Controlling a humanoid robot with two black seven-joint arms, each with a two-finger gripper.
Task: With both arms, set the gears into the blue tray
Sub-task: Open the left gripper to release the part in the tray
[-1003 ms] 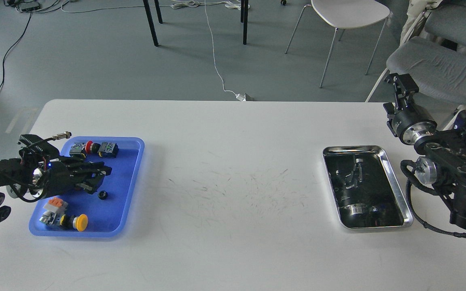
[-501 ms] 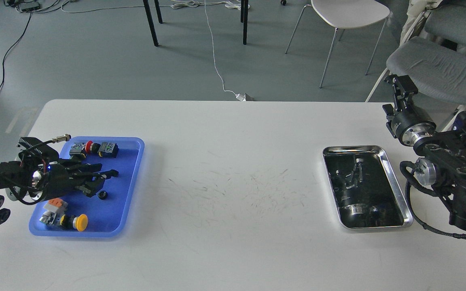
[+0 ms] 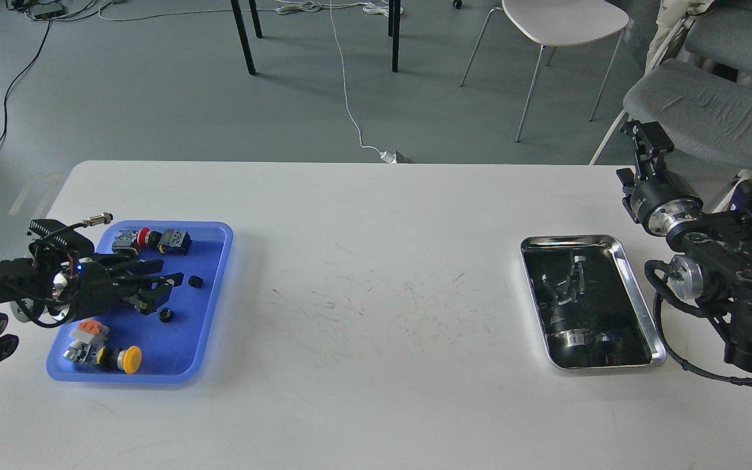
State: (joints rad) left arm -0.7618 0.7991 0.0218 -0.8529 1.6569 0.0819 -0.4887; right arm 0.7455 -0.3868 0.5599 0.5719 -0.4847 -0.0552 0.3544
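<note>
The blue tray lies at the table's left. Two small black gears rest on its floor: one gear just past my left fingertips, the other gear a little nearer to me. My left gripper reaches over the tray from the left, open, with nothing between its fingers. My right gripper is raised at the far right beyond the table edge, pointing away; its fingers cannot be told apart. It holds nothing that I can see.
Push buttons share the blue tray: a red-capped one at the back, a yellow-capped one and an orange-topped block at the front. A steel tray with a dark inside sits at the right. Chairs stand behind the table.
My left gripper opened and stayed in place; a gear that was not visible before now lies on the tray floor just beyond its fingertips. The right arm barely moved.
</note>
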